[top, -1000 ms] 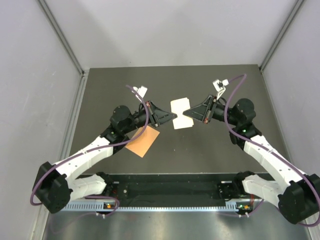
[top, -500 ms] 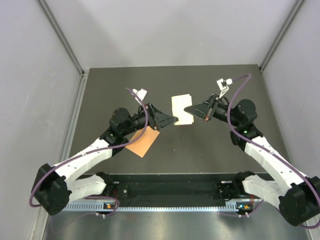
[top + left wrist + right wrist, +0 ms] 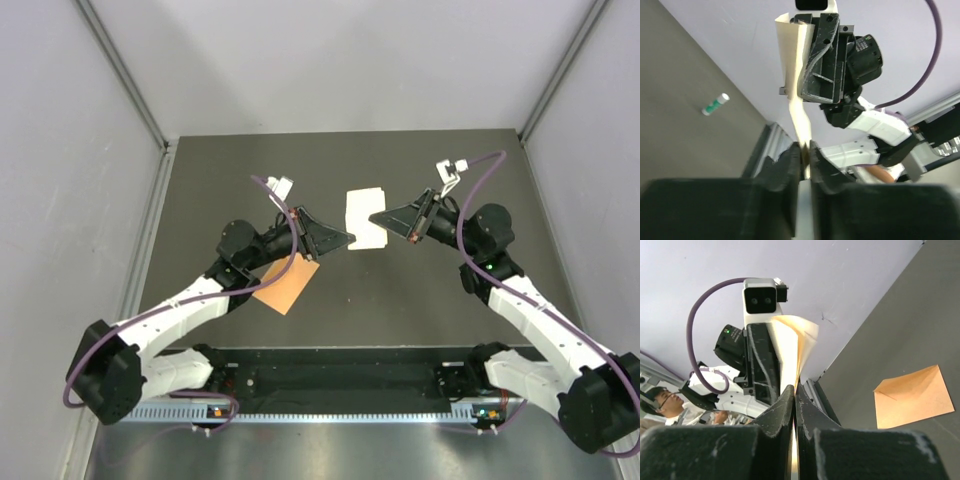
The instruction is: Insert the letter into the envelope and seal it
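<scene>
The pale cream letter (image 3: 363, 212) hangs in the air over the middle of the table, folded over, between my two grippers. My left gripper (image 3: 347, 240) pinches its near left corner; in the left wrist view the sheet (image 3: 791, 55) runs edge-on down into the narrow slot between the jaws (image 3: 804, 150). My right gripper (image 3: 373, 216) is shut on the letter's right edge, and its wrist view shows the paper (image 3: 789, 347) rising from the closed jaws (image 3: 795, 390). The orange envelope (image 3: 285, 284) lies flat on the table under my left forearm, with its flap open (image 3: 912, 397).
A small green-and-white tube (image 3: 715, 104) lies on the dark table surface (image 3: 420, 290) in the left wrist view. Grey walls (image 3: 80, 200) close in the table on the left, right and far sides. The arm bases and a rail (image 3: 340, 380) line the near edge.
My left gripper opened off the letter and closed again on its near left corner. The letter and my right gripper drifted slightly away from the arm bases. The envelope stayed put.
</scene>
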### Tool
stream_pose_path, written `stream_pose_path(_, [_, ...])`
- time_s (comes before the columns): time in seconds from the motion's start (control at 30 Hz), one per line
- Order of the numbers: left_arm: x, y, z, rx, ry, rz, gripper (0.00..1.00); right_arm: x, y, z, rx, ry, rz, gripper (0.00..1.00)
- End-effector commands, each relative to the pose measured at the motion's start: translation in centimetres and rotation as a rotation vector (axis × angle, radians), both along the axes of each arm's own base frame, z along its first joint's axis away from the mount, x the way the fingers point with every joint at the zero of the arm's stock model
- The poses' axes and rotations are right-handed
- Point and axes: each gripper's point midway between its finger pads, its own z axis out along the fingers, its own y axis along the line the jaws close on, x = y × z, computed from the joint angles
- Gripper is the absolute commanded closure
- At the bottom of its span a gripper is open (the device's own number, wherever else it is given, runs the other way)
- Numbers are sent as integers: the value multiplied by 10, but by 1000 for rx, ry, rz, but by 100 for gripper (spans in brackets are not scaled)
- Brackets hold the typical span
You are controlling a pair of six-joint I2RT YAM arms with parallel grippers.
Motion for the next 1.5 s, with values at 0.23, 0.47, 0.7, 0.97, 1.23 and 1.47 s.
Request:
stream_pose_path(0.23, [2,-3,12,-24,-41,-1,100,-3,-3,11,19,-52,-25,99])
stream_pose_path(0.47, [-10,-3,-19,208,-66,-72,100,-19,-13,4,-377,-308,41,16])
stream_pose_path(0.7, [-52,8,-70,422,-259,-348,100,-55,-31,-1,-595,-556,197,1])
stream_pose_path(0.97, [-57,10,-69,430,-357,-401,100,-71,-21,12,-522,-686,340,1])
stream_pose_path(1.23, [-61,5,-75,407,-353,-465,100,-71,5,0,-488,-594,466,1])
stream_pose_path(1.47, [-60,2,-73,391,-355,-454,100,-66,33,-25,-526,-486,579,15])
